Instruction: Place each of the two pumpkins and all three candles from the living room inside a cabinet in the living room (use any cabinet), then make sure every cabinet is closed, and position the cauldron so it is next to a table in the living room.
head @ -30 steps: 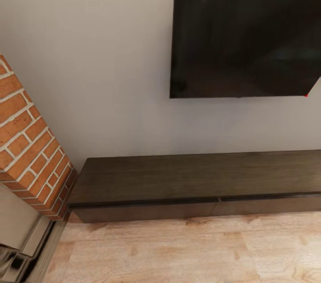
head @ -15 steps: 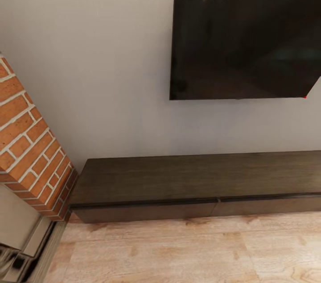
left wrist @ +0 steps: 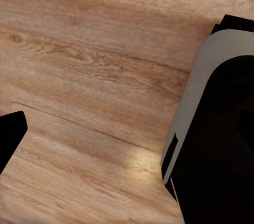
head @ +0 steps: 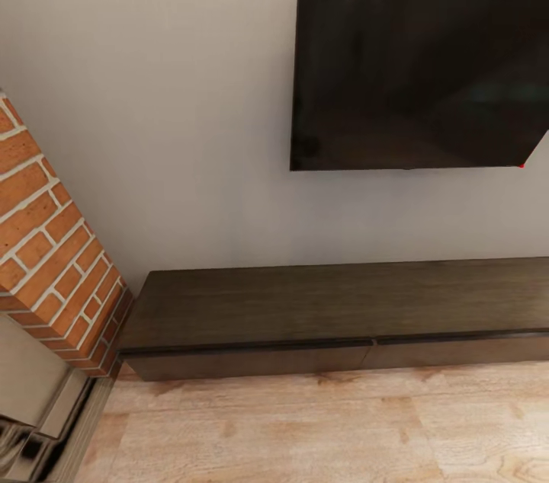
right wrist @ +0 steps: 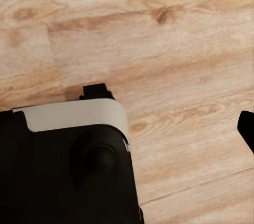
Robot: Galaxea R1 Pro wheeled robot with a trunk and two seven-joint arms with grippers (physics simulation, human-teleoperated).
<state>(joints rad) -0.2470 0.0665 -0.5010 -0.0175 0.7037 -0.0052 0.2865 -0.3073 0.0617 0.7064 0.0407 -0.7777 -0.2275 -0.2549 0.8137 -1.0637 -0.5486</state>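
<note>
Ahead, cabinet (head: 335, 319) shut, below television (head: 419, 75).

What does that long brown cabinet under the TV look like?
The long, low dark-brown wooden cabinet stands on the pale wooden floor against the grey wall, below the black TV. Its flat top is bare. Two handleless drawer fronts show, both shut flush. Its left end sits beside the red brick column, and its right end runs past the picture's edge.

Pale wood floor (head: 305, 430), dark cabinet (head: 320, 308) standing closed on it
</note>
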